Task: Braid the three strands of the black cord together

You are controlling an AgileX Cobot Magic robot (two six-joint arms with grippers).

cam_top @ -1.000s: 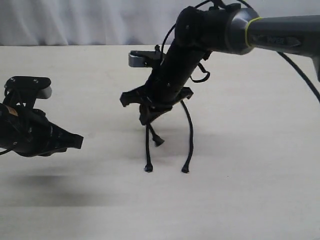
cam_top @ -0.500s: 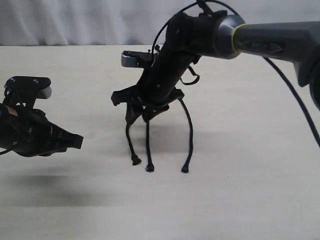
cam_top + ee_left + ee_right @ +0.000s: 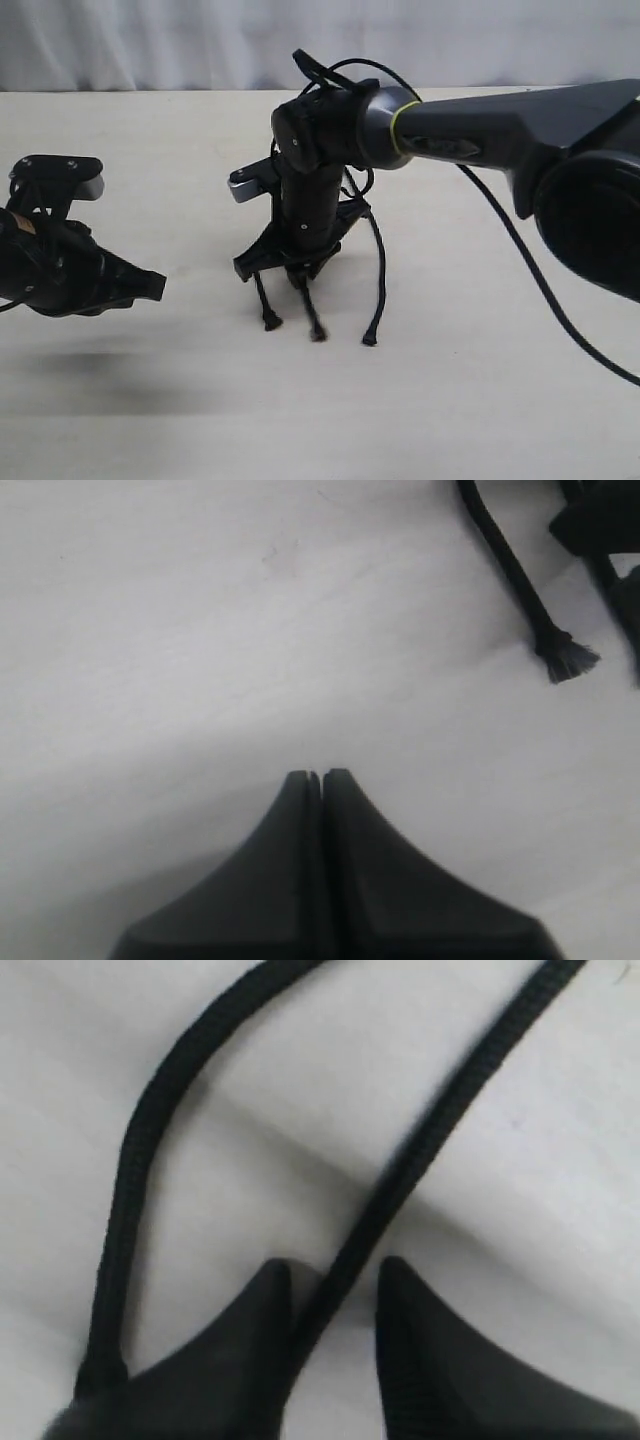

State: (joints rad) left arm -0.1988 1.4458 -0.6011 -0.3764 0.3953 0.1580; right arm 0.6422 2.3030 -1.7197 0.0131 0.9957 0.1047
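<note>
Three thin black strands lie on the pale table [image 3: 480, 400], with tips at the left [image 3: 270, 322], middle [image 3: 318, 333] and right [image 3: 370, 340]. The black cord's bound end is hidden behind my right arm. My right gripper [image 3: 276, 272] is low over the left and middle strands. In the right wrist view it [image 3: 330, 1270] stands open with one strand [image 3: 420, 1160] running between its fingers, and a second strand [image 3: 130, 1180] curves beside it. My left gripper [image 3: 155, 283] hangs far to the left, shut [image 3: 315, 775] on nothing. A frayed strand tip [image 3: 565, 658] shows ahead of it.
The right arm's smooth black cables [image 3: 340, 70] loop above its wrist and trail off to the right [image 3: 540, 290]. A pale curtain [image 3: 150, 40] backs the table's far edge.
My right gripper has swung down and turned, coming low over the strands. The middle strand's tip has shifted to the right. The left arm has stayed still.
</note>
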